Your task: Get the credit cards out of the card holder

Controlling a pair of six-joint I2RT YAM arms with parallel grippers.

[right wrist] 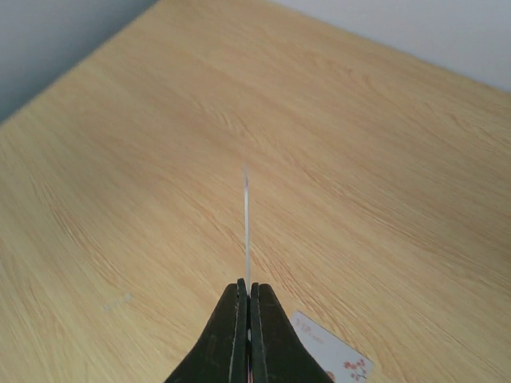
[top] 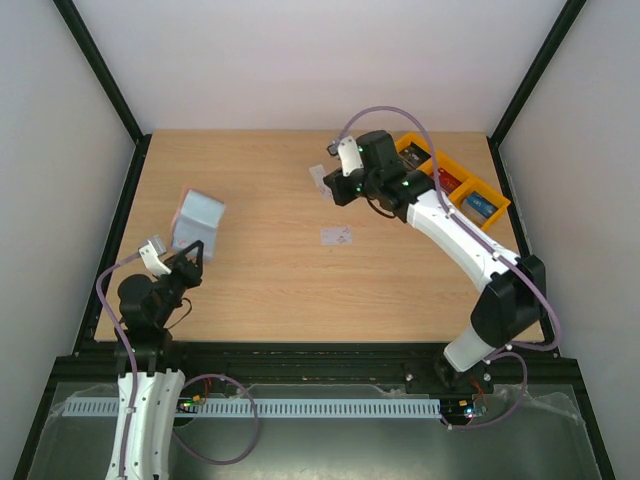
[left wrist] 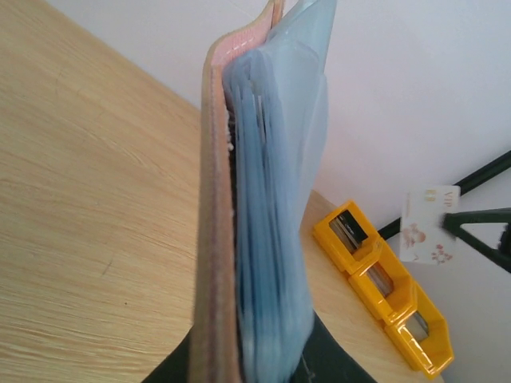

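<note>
My left gripper [top: 186,262] is shut on the lower edge of the card holder [top: 198,222] and holds it upright at the table's left. In the left wrist view the holder shows edge-on, with a pinkish-tan cover [left wrist: 214,239] and light blue pockets [left wrist: 275,207]. My right gripper [top: 335,186] is shut on a whitish credit card [top: 318,180] with faint reddish marks [left wrist: 429,224], above the table's far middle. In the right wrist view that card [right wrist: 247,231] shows edge-on between the shut fingers [right wrist: 233,335]. A second white card [top: 337,236] with small red marks lies flat on the table [right wrist: 331,361].
Orange bins [top: 455,180] holding dark, red and blue boxes stand at the far right corner, behind the right arm; they also show in the left wrist view [left wrist: 383,287]. A black frame and white walls border the wooden table [top: 270,290].
</note>
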